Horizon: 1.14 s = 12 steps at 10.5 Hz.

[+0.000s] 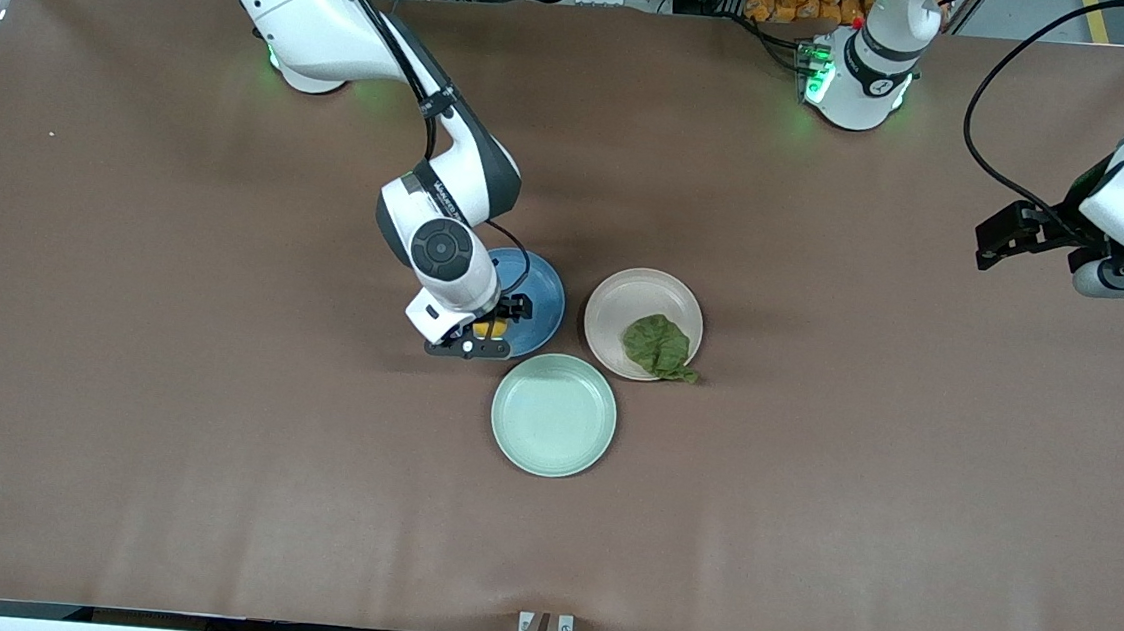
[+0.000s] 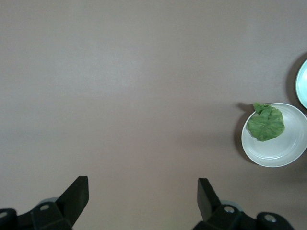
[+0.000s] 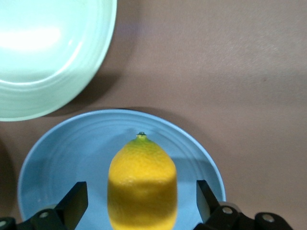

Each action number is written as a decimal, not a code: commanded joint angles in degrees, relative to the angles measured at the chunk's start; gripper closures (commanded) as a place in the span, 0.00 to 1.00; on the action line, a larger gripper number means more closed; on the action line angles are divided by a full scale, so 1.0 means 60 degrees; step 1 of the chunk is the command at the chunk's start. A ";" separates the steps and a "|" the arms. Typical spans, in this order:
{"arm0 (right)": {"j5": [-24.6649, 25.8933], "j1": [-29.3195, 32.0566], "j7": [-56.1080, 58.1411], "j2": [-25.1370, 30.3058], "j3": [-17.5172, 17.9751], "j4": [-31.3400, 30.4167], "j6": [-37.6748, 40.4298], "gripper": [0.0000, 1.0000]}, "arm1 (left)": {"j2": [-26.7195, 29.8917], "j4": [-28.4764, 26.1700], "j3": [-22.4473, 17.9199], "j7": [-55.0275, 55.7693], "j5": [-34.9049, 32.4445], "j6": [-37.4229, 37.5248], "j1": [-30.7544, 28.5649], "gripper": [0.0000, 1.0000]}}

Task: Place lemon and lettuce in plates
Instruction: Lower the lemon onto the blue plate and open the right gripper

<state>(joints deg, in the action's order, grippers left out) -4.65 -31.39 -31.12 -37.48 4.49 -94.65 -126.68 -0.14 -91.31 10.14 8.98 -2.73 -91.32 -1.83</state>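
1. Three plates crowd mid-table: blue plate, beige plate, mint plate, nearly touching.
2. Right end effector blocks the blue plate.
3. Table around lies open.

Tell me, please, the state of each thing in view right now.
Lemon: on the blue plate, between open fingers, untouched.
Lettuce: on the beige plate, stem over its rim.
Green plate: empty.
Right gripper: open, over the blue plate.
Left gripper: open, waiting over bare table.

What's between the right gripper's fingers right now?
The lemon sits between the open right gripper's fingers, over the blue plate; the right wrist view shows it.
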 commanded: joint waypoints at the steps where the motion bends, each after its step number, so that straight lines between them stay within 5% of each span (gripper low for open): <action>1: -0.0949 0.0250 0.1021 0.0020 -0.0132 0.0817 0.1113 0.00 | 0.0302 -0.0251 0.0155 -0.0031 0.0207 -0.0131 -0.0164 0.00; 6: -0.0531 0.1054 0.3395 0.0356 -0.1157 0.0777 0.3033 0.00 | 0.0171 -0.0149 0.0155 -0.0075 0.0119 -0.0116 -0.0193 0.00; 12: 0.0348 0.2475 0.4059 0.1323 -0.1876 0.0148 0.3242 0.00 | 0.0170 -0.0090 0.0082 -0.0148 0.0207 -0.0058 -0.0208 0.00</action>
<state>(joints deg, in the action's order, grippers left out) -4.39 -18.84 -7.14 -33.20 -7.28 -90.00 -107.06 -0.03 -91.61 10.53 8.98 -2.73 -91.51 -2.25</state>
